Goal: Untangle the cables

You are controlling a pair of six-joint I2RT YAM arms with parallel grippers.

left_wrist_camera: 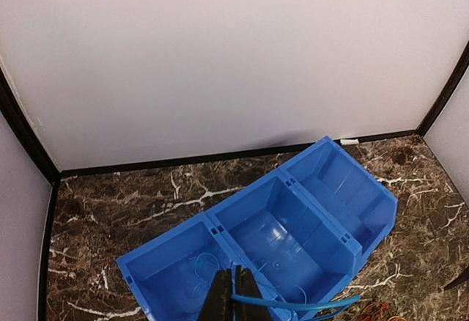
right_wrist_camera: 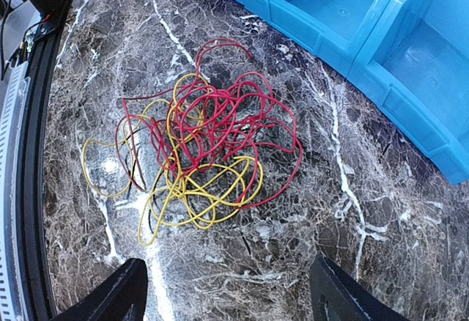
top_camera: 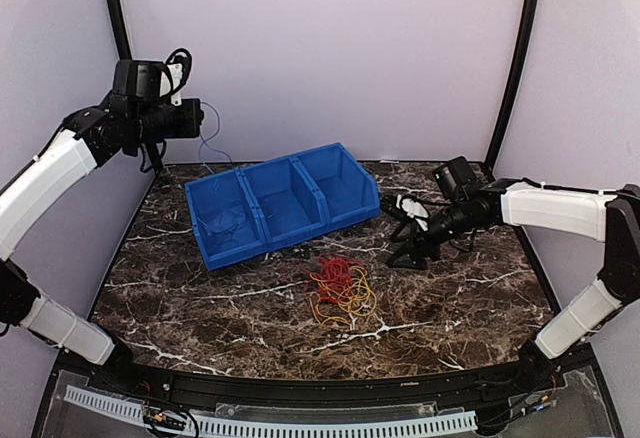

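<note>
- Top external: left tool (top_camera: 203, 116) held high over the blue bin (top_camera: 262, 243), pinching a thin blue cable (top_camera: 210, 146) (it dangles toward the left compartment).
- Right tool (top_camera: 405, 230) spread, low over the counter (top_camera: 200, 298).
- Tangle of red and yellow cables (top_camera: 342, 288) lies on the counter before the bin, near the right tool.

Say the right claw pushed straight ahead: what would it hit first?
Most likely the tangle of red and yellow cables, centred ahead of the open right claw; depth is hard to judge.

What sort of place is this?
Probably a robot test bench in a lab: a left arm and a right arm fixed to a marble-patterned table inside plain walls, plus a blue three-compartment bin and tangled red and yellow cables.
</note>
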